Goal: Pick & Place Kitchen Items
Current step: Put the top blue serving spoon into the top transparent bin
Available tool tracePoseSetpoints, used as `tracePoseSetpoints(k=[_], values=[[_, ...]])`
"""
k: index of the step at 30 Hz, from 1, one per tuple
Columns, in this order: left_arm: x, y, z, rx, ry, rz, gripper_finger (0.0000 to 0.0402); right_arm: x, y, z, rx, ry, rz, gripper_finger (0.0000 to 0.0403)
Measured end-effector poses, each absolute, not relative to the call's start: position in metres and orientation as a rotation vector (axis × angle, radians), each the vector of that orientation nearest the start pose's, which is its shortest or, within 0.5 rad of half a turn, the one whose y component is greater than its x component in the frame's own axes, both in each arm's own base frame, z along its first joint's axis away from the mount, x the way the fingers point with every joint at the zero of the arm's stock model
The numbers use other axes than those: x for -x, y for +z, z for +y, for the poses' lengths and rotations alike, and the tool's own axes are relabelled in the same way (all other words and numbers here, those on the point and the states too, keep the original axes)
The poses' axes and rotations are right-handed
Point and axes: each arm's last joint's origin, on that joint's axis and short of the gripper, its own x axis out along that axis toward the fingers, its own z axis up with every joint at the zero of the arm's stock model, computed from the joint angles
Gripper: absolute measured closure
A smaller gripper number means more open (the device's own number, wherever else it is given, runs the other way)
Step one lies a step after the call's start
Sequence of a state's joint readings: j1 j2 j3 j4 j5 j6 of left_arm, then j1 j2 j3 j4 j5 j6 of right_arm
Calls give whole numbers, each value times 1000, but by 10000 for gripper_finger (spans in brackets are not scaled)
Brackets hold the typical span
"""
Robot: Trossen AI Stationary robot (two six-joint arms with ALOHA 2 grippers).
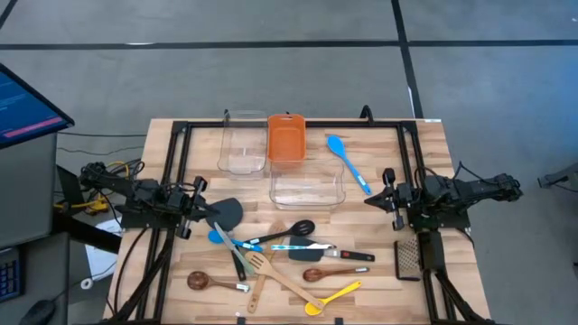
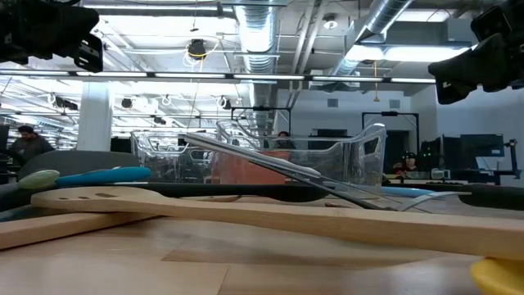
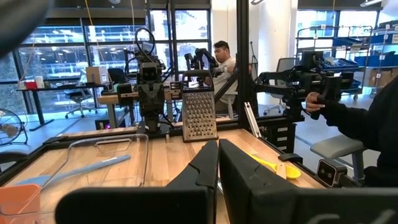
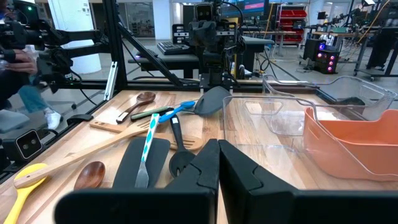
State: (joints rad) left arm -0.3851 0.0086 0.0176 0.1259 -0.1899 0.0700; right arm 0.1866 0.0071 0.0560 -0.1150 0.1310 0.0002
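Left gripper (image 1: 200,209): fingers pressed together on nothing, hanging above the table's left side. The heap of utensils begins just beyond its tip, the black turner's blade (image 1: 228,212) nearest.

Right gripper (image 1: 386,199): also pinched together and empty, over the right side. The grater (image 1: 408,257) lies back beside its arm; the lone blue spoon (image 1: 348,161) is a little ahead of its tip.

Step in hand: I'd say neither arm has chosen anything yet, so the first pick comes next.

Doing it well: spread the fingers before coming down. Take a piece that lies on top or apart, gripped across a bare stretch of handle. For the right arm the lone blue spoon looks easiest, since nothing crosses it. In the heap, handles overlap, so lifting a lower one would likely drag its neighbours.

Where the utensils are: nearly all piled on the front of the table between the two grippers; none is in a container.

Count, utensils: about eleven, though the pile overlaps too much for a sure tally. Roughly three blue, three black including the ladle (image 1: 298,228), four wooden, and one yellow spoon (image 1: 331,296).

Count, containers: two clear tubs (image 1: 242,142) (image 1: 307,185) and one orange bin (image 1: 285,137), ahead of both grippers toward the table's far edge.

Count, graters: one.
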Motion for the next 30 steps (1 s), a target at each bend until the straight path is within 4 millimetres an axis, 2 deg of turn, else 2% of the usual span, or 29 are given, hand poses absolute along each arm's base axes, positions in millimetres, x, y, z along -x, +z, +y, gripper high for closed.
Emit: tracePoseSetpoints(k=[8, 17, 24, 30], values=[[-90, 184, -31, -58, -189, -167, 399, -93, 171, 14, 12, 55, 60, 403], [-87, 199, -29, -15, -177, -324, 399, -94, 179, 14, -4, 54, -25, 403], [-86, 202, -25, -41, -36, -347, 399, -93, 184, 13, -14, 46, -81, 403], [-86, 203, -23, -43, 36, -348, 399, -93, 187, 10, -25, -61, -110, 403]])
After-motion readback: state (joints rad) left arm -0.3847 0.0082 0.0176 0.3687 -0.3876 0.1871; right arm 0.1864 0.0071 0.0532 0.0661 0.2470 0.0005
